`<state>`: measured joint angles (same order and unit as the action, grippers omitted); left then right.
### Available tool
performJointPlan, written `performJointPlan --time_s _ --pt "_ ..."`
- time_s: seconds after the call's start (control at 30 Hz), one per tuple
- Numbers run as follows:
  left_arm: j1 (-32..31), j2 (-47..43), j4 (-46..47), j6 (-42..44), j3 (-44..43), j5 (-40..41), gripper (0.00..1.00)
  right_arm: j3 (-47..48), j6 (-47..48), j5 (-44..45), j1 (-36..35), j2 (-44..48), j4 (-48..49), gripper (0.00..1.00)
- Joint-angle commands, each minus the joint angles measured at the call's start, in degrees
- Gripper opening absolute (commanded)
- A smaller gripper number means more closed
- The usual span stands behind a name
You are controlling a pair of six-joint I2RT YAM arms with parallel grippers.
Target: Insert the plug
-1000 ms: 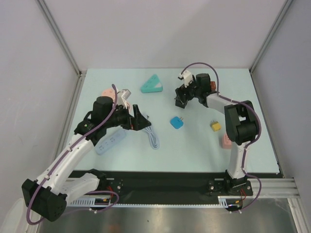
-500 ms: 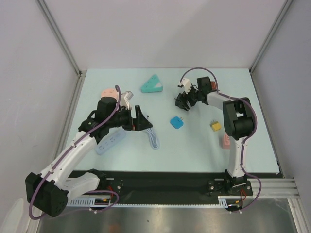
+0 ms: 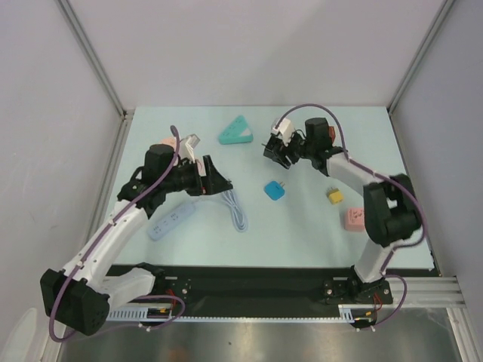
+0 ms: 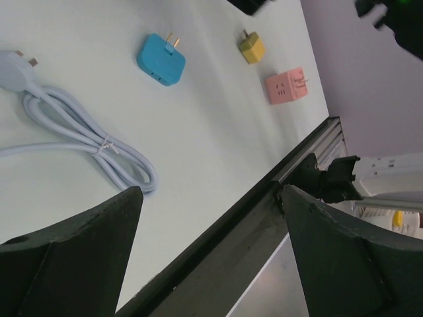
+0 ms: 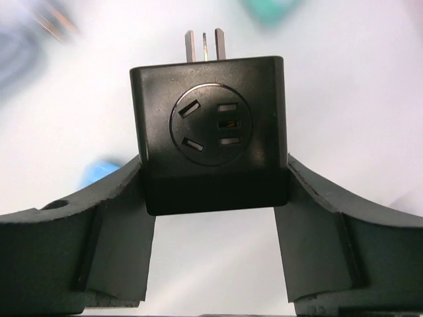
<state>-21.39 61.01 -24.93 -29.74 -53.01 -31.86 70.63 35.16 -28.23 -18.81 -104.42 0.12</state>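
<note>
We hold the black plug [image 5: 210, 125] in the right gripper [image 5: 213, 173]. Its fingers [image 5: 112, 211] are clamped on the plug's two sides, the socket face is turned to the wrist camera and the prongs point away. From above, this gripper sits over the far middle of the table [image 3: 302, 234], near the teal triangular socket block [image 3: 235, 131] but apart from it. The plug is clear of the surface.

Our left gripper [image 4: 210, 198] is spread wide with nothing between its fingers. It hangs above the left half of the table, beside the coiled pale cable [image 4: 86, 139], whose white plug end [image 4: 13, 69] lies flat. The light-blue power strip [image 3: 172, 220] lies slantwise under the left arm, close to the left edge.

Between the two grippers the surface is bare except for the blue adapter [image 4: 160, 59], which sits just nearer than the right gripper. The yellow adapter [image 4: 251, 47] and the pink adapter [image 4: 286, 86] lie to the right, the pink one near the black rail [image 4: 264, 198] along the near edge. A pink object [image 3: 170, 143] shows partly behind the left arm, toward the far left. The enclosure walls stand close at the left, right and far edges.
</note>
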Motion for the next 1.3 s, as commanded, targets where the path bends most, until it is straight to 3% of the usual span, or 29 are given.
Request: performJointPlan --time_s 0.0,0.1,0.23,0.47,0.7,0.83,0.87,1.0,1.2,1.27 --pt "3.53 -2.99 0.06 -1.64 -4.02 -3.38 0.93 -4.43 -6.4 -7.43 -1.58 12.82 12.87 0.0" --pt "5.82 -4.67 -0.12 -1.9 -5.43 -5.84 0.93 -10.48 -11.41 -22.34 -1.93 21.34 16.99 0.0" --pt "6.8 -6.86 0.92 -2.87 -6.84 -11.11 0.95 -16.57 -13.45 -27.83 -5.7 32.06 20.72 0.0" --pt "6.8 -11.52 14.1 -11.47 -3.33 -25.17 1.0 -17.98 -11.51 -28.02 -10.28 40.17 13.94 0.0" --pt "6.71 -13.11 17.63 -11.4 -1.74 -26.15 1.0 -17.72 -14.58 -25.39 -11.51 42.81 13.68 0.0" --pt "6.36 -13.29 18.51 -5.0 -0.78 -24.14 1.0 -17.72 -30.89 -24.25 -11.6 40.8 18.94 0.0" --pt "6.18 -13.12 18.42 -3.15 -0.69 -22.74 1.0 -17.37 -39.46 -24.24 -11.52 40.09 20.0 0.0" --pt "5.13 -11.89 22.96 3.19 -0.08 -19.38 0.97 -14.74 -53.13 -25.64 -11.78 36.4 15.8 0.0" --pt "2.58 -8.9 37.47 3.28 0.2 -24.98 0.96 -14.47 -62.56 -33.19 -12.22 33.49 14.47 0.0" --pt "1.62 -6.0 38.02 4.24 -1.82 -27.72 0.96 -15.43 -64.59 -34.17 -12.22 34.28 17.53 0.0"
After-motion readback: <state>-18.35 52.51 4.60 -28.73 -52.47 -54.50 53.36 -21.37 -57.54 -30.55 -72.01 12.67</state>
